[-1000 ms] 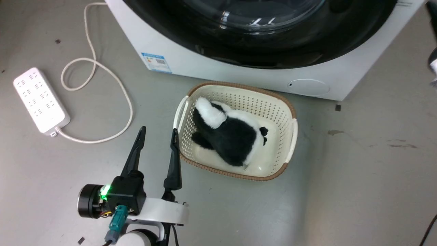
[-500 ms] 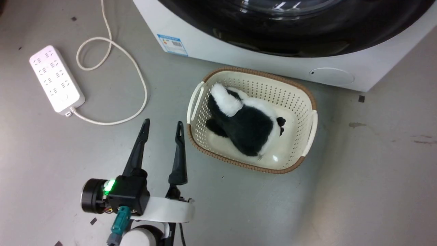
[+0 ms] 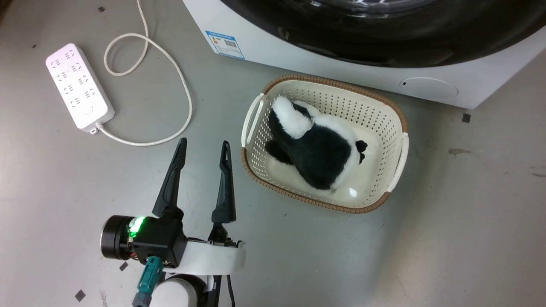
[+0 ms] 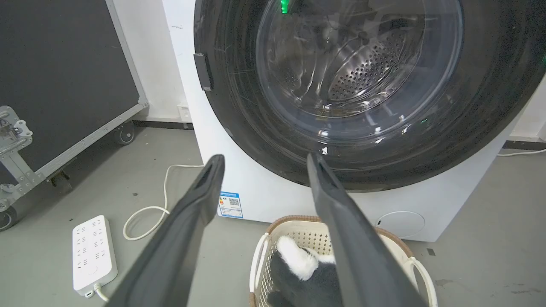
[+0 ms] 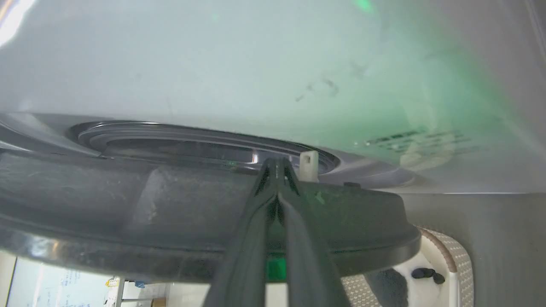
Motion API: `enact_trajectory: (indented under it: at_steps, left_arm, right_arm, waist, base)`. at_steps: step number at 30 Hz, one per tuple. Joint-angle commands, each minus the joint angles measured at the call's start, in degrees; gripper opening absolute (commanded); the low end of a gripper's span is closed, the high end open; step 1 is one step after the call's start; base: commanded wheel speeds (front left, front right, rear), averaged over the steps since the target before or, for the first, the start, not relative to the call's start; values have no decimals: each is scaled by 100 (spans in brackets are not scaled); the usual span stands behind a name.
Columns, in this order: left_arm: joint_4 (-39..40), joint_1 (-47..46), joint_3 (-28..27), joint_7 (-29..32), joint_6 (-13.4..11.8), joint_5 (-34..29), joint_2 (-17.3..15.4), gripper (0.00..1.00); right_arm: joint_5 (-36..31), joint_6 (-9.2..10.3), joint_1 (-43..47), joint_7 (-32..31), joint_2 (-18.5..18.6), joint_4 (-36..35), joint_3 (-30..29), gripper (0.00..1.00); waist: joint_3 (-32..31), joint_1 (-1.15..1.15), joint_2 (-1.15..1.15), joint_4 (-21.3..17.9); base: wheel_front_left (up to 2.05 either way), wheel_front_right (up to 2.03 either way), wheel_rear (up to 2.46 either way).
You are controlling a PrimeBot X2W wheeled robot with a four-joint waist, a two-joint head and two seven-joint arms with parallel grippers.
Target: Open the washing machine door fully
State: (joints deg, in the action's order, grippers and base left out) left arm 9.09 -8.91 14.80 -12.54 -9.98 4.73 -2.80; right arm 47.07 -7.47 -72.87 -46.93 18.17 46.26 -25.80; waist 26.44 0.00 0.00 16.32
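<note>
The door (image 4: pixel 239 128) stands barely ajar, with a thin gap between its black rim and the machine (image 3: pixel 298 59). The right fingers (image 5: pixel 277 170) are pressed together on nothing, their tips at the rim's edge beside the latch. Merely hooked on glossy plastic, they may slip off and let the door fall shut. The left fingers (image 3: pixel 172 179) hang spread and empty. On the floor under the door, a basket (image 3: pixel 341 100) holds one plush (image 3: pixel 320 155).

left gripper (image 3: pixel 204 141) with 2 long dark tapered fingers (image 3: pixel 170 187), black boxy housing (image 3: pixel 160 245), green lamp (image 3: pixel 136 224), black cylinder (image 3: pixel 111 243), teal connector (image 3: pixel 147 277), white wrist bracket (image 3: pixel 213 258), right gripper (image 5: pixel 277 162) alike dark
</note>
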Motion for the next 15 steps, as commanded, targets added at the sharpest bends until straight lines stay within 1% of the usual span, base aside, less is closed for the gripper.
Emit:
enact_trajectory:
  at_steps: [1,4,9,11,15]
  left_arm:
    - [31,-115,51,-70,-41,10,-7,100]
    - [13,-125,97,-105,-29,17,-7,100]
    - [-33,-90,108,-165,14,-26,-8,100]
    - [-58,-61,98,-189,49,-70,-8,100]
    - [-83,65,39,-237,110,-120,-10,100]
  right_arm:
    - [154,-3,-95,-180,-45,99,-78,0]
    - [249,-3,38,-476,-88,40,-190,0]
    - [484,-3,392,-1032,-263,-97,-467,0]
    - [569,-3,596,-1257,-406,-193,-567,0]
    - [689,-2,1041,-1703,-816,-420,-731,0]
  waist:
    - [-39,0,0,-9]
    - [-120,0,0,-7]
    - [-335,0,0,-48]
    - [-431,0,0,-83]
    - [-605,0,0,-172]
  base:
    - [0,0,0]
    - [0,0,0]
    - [0,0,0]
    - [0,0,0]
    - [0,0,0]
